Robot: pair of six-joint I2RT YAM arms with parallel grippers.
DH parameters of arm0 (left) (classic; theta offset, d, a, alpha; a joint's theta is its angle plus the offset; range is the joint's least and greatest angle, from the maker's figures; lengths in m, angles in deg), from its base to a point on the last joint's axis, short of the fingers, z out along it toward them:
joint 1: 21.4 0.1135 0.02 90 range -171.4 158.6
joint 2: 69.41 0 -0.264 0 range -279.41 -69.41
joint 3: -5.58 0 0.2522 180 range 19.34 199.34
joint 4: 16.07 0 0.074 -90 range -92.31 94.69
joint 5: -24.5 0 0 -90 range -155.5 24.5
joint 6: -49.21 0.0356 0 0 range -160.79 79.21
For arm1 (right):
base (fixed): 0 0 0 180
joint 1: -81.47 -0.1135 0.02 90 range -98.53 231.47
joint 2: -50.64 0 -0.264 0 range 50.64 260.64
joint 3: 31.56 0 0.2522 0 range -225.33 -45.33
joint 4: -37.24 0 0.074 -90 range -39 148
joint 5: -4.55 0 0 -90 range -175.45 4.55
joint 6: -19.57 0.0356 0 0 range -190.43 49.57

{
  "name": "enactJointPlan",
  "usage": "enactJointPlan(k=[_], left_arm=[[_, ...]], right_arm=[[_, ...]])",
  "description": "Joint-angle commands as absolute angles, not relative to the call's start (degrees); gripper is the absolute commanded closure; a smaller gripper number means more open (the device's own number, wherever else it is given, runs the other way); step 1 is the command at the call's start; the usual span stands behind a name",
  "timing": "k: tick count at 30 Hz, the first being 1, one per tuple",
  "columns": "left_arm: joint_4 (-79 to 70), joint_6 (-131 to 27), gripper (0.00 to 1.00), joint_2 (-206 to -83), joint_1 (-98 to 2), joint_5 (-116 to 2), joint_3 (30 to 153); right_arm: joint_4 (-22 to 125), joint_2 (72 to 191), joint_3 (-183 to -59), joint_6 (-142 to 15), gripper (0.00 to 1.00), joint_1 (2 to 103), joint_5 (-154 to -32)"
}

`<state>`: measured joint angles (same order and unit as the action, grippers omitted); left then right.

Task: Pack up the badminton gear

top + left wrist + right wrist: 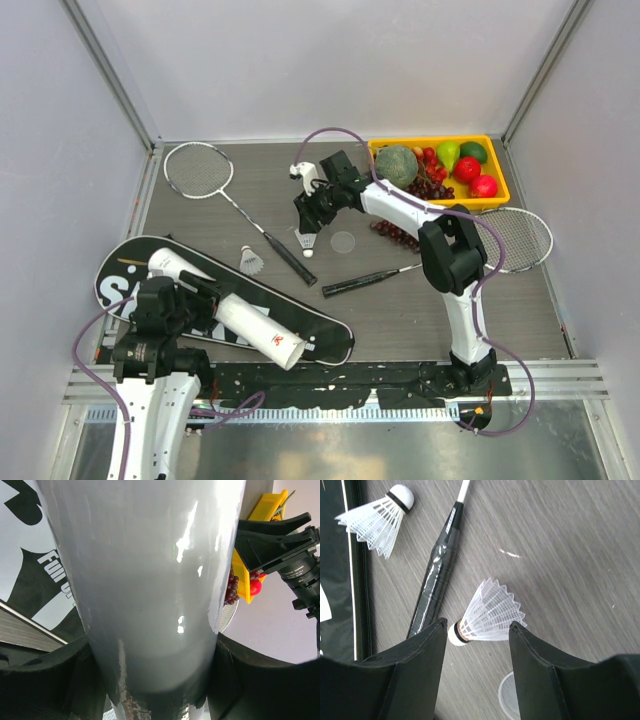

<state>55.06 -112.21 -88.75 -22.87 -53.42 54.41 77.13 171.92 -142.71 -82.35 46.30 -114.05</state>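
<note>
the black bag [30, 592] seemingly reads "full".

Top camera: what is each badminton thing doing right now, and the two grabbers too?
White tube: end looks open, gripped by left gripper.
Right gripper: open around a shuttlecock lying on its side.
Other shuttlecock: lying loose.
One racket: lying flat, unpacked.
Other racket: flat, unpacked.
Bag: flat under the tube.
</note>
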Motion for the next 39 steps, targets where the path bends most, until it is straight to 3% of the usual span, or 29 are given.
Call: enactJointPlan(k=[1,7,10,12,14,16,21,30,34,39], left_arm=[[51.8,-112.2,0.94,-88.7,-22.8,-53.4,55.1],[51.8,-112.2,0.94,-89.0,-22.8,-53.5,55.0],[51.7,-112.2,0.94,-89.2,-22.8,-53.5,55.1],[51.3,-112.3,0.94,-89.4,-22.7,-53.5,55.1],[51.1,-112.4,0.95,-89.6,-22.7,-53.8,55.2],[50.8,-113.2,0.95,-89.9,-22.7,-54.2,55.0],[49.5,-120.0,0.96,-93.6,-22.7,-52.9,55.5],[50.6,-126.1,0.94,-100.2,-22.7,-55.2,62.6],[52.7,-130.0,0.92,-102.3,-22.7,-57.8,65.0],[51.0,-133.6,0.91,-104.2,-22.7,-58.0,65.7]], right_arm=[[76.9,174.3,-147.2,-83.7,0.42,46.3,-114.5],[78.4,177.4,-148.4,-84.8,0.43,46.4,-116.4],[78.4,176.9,-147.7,-85.3,0.48,46.4,-117.2],[78.3,176.2,-147.1,-85.6,0.61,46.4,-117.2],[78.3,175.3,-146.8,-85.7,0.86,46.7,-117.5],[78.0,173.3,-146.1,-85.1,0.95,47.0,-118.8],[72.7,164.0,-140.2,-78.7,0.95,48.3,-117.1],[37.0,128.5,-102.8,-62.2,0.95,47.1,-103.7],[24.4,114.4,-89.3,-60.4,0.95,41.3,-94.6],[17.4,100.7,-81.9,-65.8,0.95,27.0,-78.9]])
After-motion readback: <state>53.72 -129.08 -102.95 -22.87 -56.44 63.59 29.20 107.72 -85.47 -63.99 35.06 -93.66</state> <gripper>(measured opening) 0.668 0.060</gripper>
